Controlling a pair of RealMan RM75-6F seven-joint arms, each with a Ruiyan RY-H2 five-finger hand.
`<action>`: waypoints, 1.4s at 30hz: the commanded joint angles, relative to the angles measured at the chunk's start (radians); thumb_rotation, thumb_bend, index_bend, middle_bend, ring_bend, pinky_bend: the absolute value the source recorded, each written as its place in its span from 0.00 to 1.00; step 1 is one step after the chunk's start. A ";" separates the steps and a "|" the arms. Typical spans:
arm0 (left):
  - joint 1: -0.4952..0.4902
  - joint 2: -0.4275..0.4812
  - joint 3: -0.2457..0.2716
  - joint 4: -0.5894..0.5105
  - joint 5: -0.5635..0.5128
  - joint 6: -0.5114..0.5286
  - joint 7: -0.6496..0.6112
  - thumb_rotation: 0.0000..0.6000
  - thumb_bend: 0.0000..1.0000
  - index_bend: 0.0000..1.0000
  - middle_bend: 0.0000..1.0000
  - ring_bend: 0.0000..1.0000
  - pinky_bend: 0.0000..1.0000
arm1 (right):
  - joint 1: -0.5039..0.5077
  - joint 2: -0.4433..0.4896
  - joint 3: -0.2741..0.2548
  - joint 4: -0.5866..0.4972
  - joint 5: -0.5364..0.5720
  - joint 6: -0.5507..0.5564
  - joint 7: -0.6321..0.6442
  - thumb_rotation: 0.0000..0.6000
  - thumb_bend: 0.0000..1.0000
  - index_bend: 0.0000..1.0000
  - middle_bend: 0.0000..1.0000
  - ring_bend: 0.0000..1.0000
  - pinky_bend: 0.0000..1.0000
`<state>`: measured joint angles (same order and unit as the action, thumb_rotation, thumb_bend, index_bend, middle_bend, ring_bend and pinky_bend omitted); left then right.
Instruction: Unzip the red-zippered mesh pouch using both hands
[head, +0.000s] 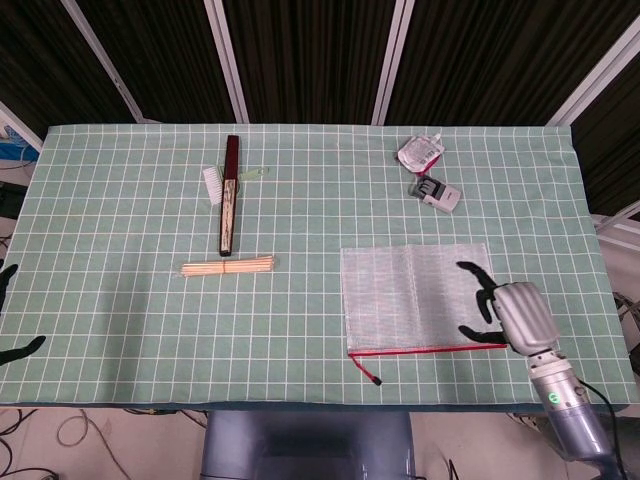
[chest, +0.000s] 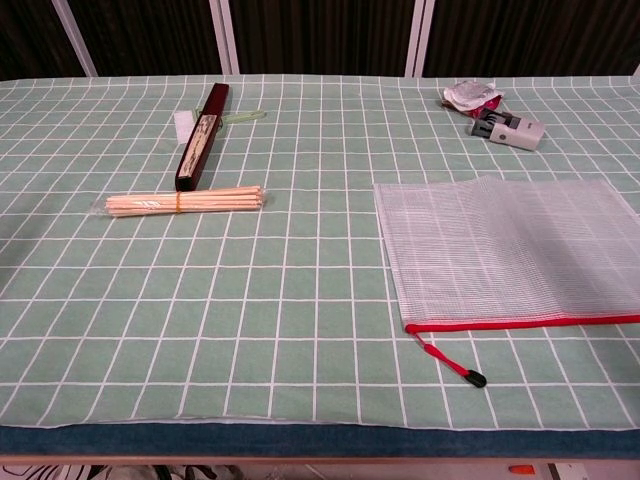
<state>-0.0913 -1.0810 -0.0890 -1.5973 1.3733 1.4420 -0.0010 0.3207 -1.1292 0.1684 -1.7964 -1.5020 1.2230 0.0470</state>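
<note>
The mesh pouch (head: 410, 295) lies flat on the checked cloth, right of centre, also seen in the chest view as the mesh pouch (chest: 500, 245). Its red zipper (head: 425, 349) (chest: 520, 322) runs shut along the near edge. The black-tipped pull cord (head: 371, 375) (chest: 462, 373) trails off the zipper's left end. My right hand (head: 508, 312) hovers over the pouch's right end, dark fingers spread and holding nothing; it does not touch the mesh. My left hand (head: 12, 312) shows only as spread dark fingertips at the far left edge. The chest view shows neither hand.
A bundle of wooden chopsticks (head: 227, 267) lies left of centre. Behind it are a long dark box (head: 230, 195) and a white brush (head: 212, 184). A grey stamp (head: 437, 193) and a red-and-white packet (head: 420, 152) sit behind the pouch.
</note>
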 joint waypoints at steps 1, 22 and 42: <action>0.000 -0.002 -0.002 0.001 -0.003 0.001 0.004 1.00 0.01 0.00 0.00 0.00 0.00 | 0.056 -0.047 0.007 -0.052 0.046 -0.070 -0.067 1.00 0.22 0.33 0.96 0.94 0.86; -0.006 -0.005 -0.013 -0.006 -0.048 -0.023 0.032 1.00 0.01 0.00 0.00 0.00 0.00 | 0.231 -0.357 -0.032 -0.062 0.326 -0.229 -0.403 1.00 0.26 0.49 1.00 1.00 0.93; -0.010 0.000 -0.012 -0.003 -0.046 -0.034 0.008 1.00 0.01 0.00 0.00 0.00 0.00 | 0.220 -0.511 -0.096 0.031 0.417 -0.165 -0.494 1.00 0.26 0.52 1.00 1.00 0.93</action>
<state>-0.1011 -1.0810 -0.1012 -1.6005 1.3274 1.4072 0.0074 0.5426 -1.6380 0.0745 -1.7680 -1.0887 1.0561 -0.4457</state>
